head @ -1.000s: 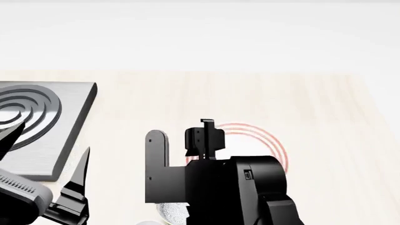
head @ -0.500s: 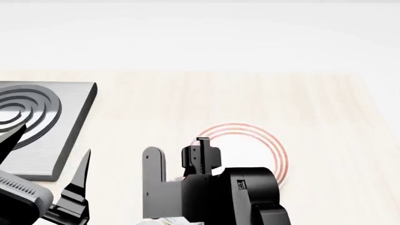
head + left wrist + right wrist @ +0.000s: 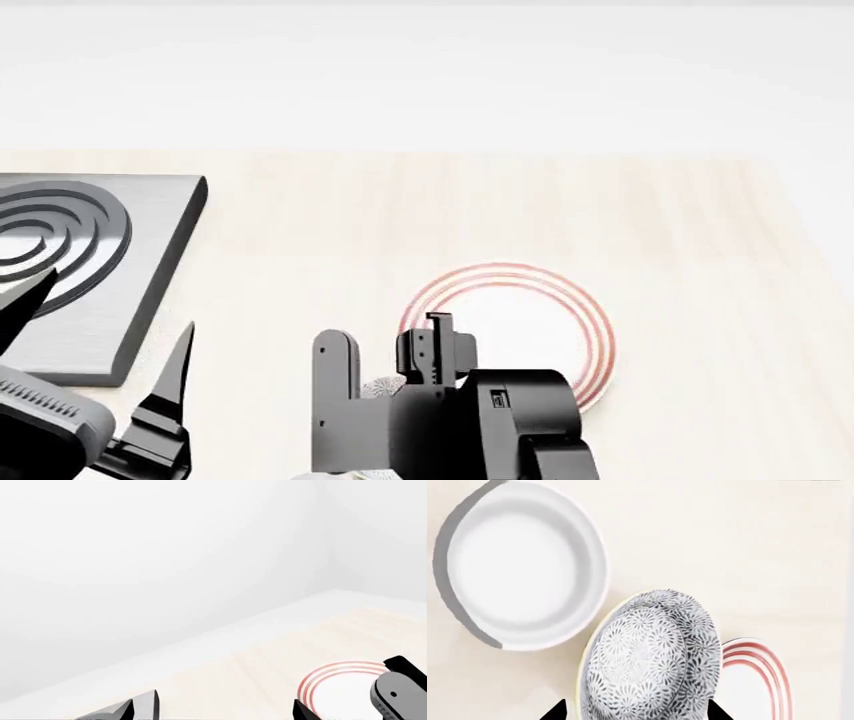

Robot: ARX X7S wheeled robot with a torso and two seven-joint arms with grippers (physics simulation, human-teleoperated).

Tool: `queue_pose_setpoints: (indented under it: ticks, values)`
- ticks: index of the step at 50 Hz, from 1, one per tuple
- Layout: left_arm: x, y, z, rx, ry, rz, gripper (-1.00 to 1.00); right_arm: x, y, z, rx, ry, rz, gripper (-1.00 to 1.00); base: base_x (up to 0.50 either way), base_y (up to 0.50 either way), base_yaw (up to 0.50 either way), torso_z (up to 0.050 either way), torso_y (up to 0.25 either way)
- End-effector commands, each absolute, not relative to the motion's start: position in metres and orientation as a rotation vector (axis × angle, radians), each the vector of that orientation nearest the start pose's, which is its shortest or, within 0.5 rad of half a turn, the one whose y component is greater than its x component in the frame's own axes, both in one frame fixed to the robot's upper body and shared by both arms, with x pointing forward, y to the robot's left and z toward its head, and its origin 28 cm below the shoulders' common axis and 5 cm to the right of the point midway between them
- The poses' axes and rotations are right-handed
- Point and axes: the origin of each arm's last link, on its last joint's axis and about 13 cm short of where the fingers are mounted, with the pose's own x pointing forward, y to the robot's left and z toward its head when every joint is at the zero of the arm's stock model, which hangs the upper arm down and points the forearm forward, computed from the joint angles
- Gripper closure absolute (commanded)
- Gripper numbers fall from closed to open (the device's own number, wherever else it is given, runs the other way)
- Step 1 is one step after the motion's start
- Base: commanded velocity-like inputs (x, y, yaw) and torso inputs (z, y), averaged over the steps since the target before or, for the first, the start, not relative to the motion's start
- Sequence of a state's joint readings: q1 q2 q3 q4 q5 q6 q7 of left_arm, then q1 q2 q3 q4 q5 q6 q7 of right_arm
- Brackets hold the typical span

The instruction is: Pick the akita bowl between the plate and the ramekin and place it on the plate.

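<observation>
Between the ramekin (image 3: 520,565) and the plate (image 3: 757,680), on the pale counter (image 3: 334,220), the akita bowl (image 3: 650,655) is seen directly beneath the right gripper (image 3: 636,711), whose fingers (image 3: 554,712) are spread to either side of its rim. The approach step is judged in hand; descent and closure on the bowl are called for next. The left gripper (image 3: 94,345) is held idle, fingers apart.

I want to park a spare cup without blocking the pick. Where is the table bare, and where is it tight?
Bare wood lies beyond the plate toward the far edge, between it and the stove block, and to its right. It is tight near the robot: the akita bowl sits between the ramekin and the plate, with the right gripper straddling it.
</observation>
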State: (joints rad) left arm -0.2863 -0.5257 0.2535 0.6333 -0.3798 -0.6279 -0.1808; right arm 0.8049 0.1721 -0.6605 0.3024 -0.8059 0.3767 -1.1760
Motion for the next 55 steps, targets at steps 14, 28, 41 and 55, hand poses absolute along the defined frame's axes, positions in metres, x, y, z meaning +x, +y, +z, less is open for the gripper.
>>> queue_pose_setpoints:
  ticks: [14, 28, 41, 55]
  values:
    - [0.222, 0.235, 0.152, 0.255, -0.145, -0.238, -1.0, 0.352, -0.066, 0.142, -1.291, 0.533, 1.102, -1.0, 0.0, 0.0, 0.0, 0.0, 0.0]
    - [0.223, 0.235, 0.152, 0.257, -0.145, -0.237, -1.0, 0.355, -0.072, 0.148, -1.352, 0.501, 1.063, 1.0, 0.0, 0.0, 0.0, 0.0, 0.0]
    - [0.221, 0.234, 0.153, 0.262, -0.148, -0.243, -1.0, 0.349, -0.079, 0.165, -1.397, 0.5, 1.028, 1.0, 0.0, 0.0, 0.0, 0.0, 0.0]
    - [0.219, 0.235, 0.153, 0.262, -0.152, -0.243, -1.0, 0.346, -0.082, 0.185, -1.432, 0.477, 0.984, 1.0, 0.0, 0.0, 0.0, 0.0, 0.001]
